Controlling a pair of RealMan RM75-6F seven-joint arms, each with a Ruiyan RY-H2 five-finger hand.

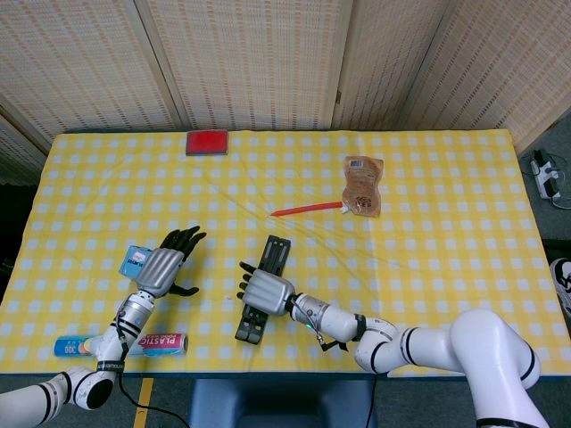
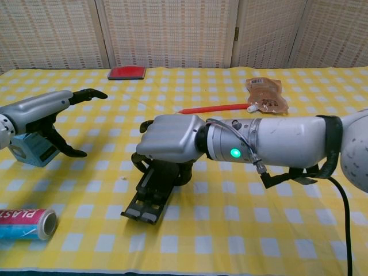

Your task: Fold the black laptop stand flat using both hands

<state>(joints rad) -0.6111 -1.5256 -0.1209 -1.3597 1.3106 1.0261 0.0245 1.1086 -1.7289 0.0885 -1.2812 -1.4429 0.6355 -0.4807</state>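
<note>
Both stand (image 1: 261,294) rails together (right hand (image 1: 265,292) atop); left hand (image 1: 163,267) apart

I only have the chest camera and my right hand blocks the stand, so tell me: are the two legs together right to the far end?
Observer: Yes. In the head view the black laptop stand shows beyond the right hand as one narrow strip, with no gap between the legs.
Operator: Where along it is my hand?
Observer: Across about the middle, with both ends showing bare.
Operator: And the left hand?
Observer: From above, the left hand is partly over the blue box, with bare cloth between it and the stand.
</note>
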